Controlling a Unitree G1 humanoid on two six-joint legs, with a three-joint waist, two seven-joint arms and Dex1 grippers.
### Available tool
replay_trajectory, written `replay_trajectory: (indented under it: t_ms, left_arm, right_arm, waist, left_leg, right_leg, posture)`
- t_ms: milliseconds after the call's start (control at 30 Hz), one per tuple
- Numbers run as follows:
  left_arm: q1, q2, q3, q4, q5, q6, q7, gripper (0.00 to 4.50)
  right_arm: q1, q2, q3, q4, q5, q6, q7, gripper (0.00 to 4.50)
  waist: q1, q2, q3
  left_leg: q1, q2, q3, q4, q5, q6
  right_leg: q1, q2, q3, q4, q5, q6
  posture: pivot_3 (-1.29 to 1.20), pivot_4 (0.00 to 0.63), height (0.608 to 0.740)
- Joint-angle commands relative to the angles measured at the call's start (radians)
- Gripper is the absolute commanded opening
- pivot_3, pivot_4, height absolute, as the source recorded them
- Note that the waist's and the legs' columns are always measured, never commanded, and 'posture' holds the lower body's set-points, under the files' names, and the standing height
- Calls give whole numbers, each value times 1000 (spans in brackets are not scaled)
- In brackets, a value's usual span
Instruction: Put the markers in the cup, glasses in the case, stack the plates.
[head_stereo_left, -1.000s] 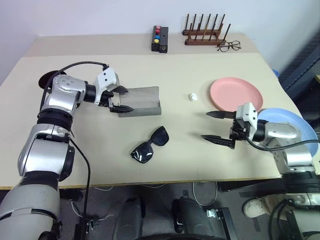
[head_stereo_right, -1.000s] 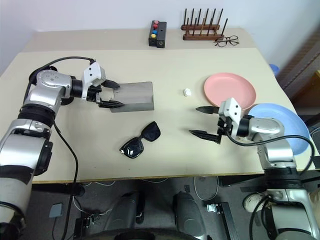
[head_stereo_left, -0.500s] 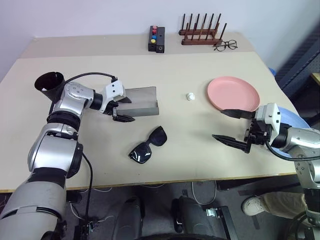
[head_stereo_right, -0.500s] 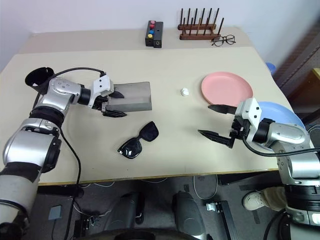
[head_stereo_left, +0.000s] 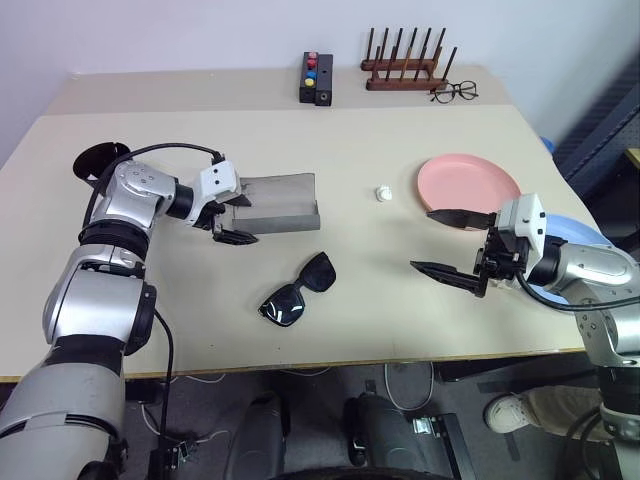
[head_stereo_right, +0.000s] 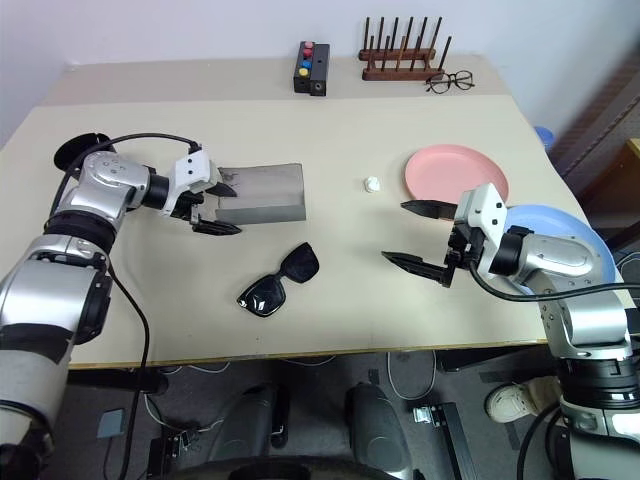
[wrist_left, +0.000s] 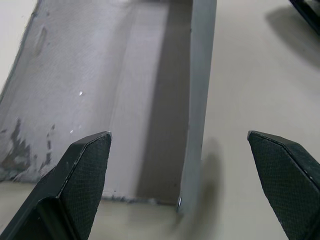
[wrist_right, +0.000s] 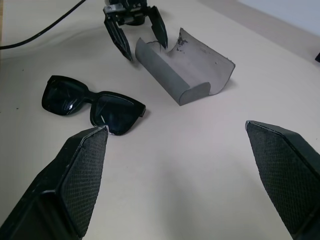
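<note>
grey case (head_stereo_left: 281, 201) lay open, long axis across, just before spread empty left fingers (head_stereo_left: 232, 216); sunglasses (head_stereo_left: 299, 290) nearer, between both; right fingers (head_stereo_left: 446, 243) wide, empty.

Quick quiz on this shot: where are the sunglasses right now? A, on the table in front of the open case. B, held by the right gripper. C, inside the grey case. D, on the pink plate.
A: the sunglasses lie on the bare table, apart from the open case, and no fingers touch them.
</note>
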Motion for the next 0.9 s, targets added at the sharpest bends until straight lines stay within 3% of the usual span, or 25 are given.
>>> replay_trajectory:
  t_ms: [33, 200, 900]
  left_arm:
    - [-14, 3, 6, -5, 14, -20, -2, 2677]
    - [-12, 5, 7, -7, 26, -21, -13, 155]
    - [47, -1, 16, -180, -30, -24, -223, 155]
  right_arm:
    - [-19, 1, -7, -26, 18, 1, -6, 4500]
    - [-18, 2, -7, -32, 17, 4, -16, 4500]
    - [-40, 23, 24, -4, 1, -23, -29, 4500]
  waist:
    - [0, 0, 0]
    - [-1, 0, 0]
    - [-1, 0, 0]
  left_leg:
    - [0, 0, 0, 0, 0, 0]
    - [0, 0, 0, 0, 0, 0]
    - [0, 0, 0, 0, 0, 0]
  right_leg:
    - [0, 0, 0, 0, 0, 0]
    - [0, 0, 0, 0, 0, 0]
    - [0, 0, 0, 1, 0, 0]
  posture:
    - [0, 150, 740]
    - [0, 150, 740]
    - [0, 150, 740]
